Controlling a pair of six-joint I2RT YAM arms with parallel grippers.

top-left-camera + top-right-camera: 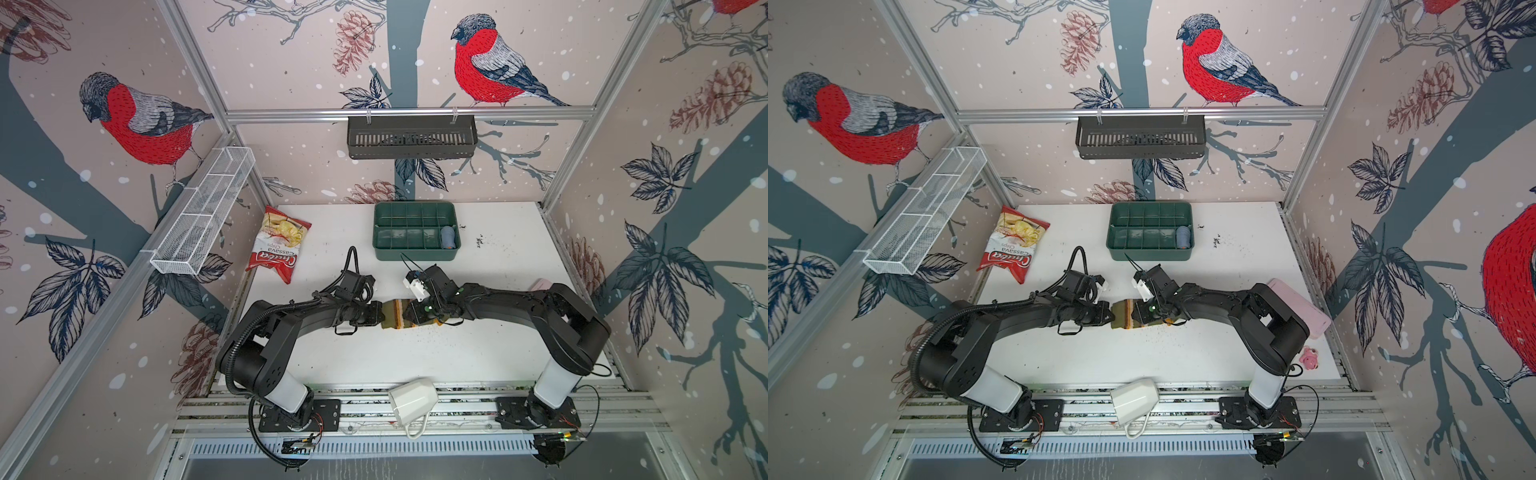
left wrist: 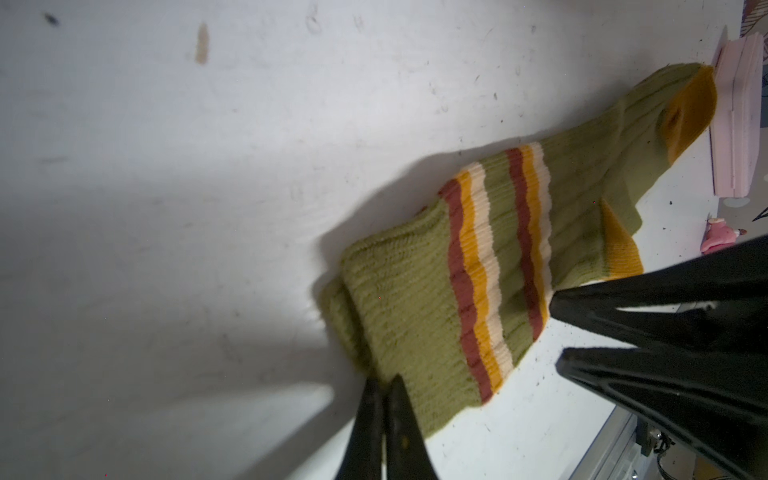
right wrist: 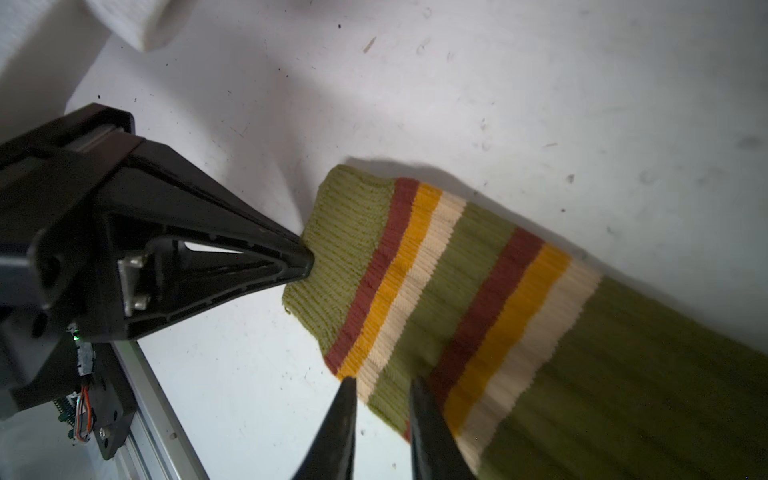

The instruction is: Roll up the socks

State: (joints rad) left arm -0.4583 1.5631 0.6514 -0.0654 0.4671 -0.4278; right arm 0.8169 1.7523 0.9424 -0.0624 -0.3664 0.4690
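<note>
Two socks (image 1: 394,315) lie crosswise, cuffs leftward; left jaws pinch the cuffs, right jaws parted.

Chips bag (image 1: 277,243) far-left; green tray (image 1: 415,254), perhaps sock roll (image 1: 448,237) inside.

The socks (image 1: 392,316) lie on the middle of the desk (image 1: 374,365). The left jaws are at their left end and the right jaws over their front edge, further right. Behind them sits a tray (image 1: 415,254), with a sock roll (image 1: 448,237) in its rightmost compartment. A crisp bag (image 1: 277,245) lies at the back left. A box (image 1: 1300,307) lies along the desk's right edge, a toy (image 1: 1309,358) in front of it. A mug (image 1: 413,401) lies on the front rails between the arm bases. A wire basket (image 1: 203,212) hangs on the left wall, another basket (image 1: 411,139) on the back rail.
</note>
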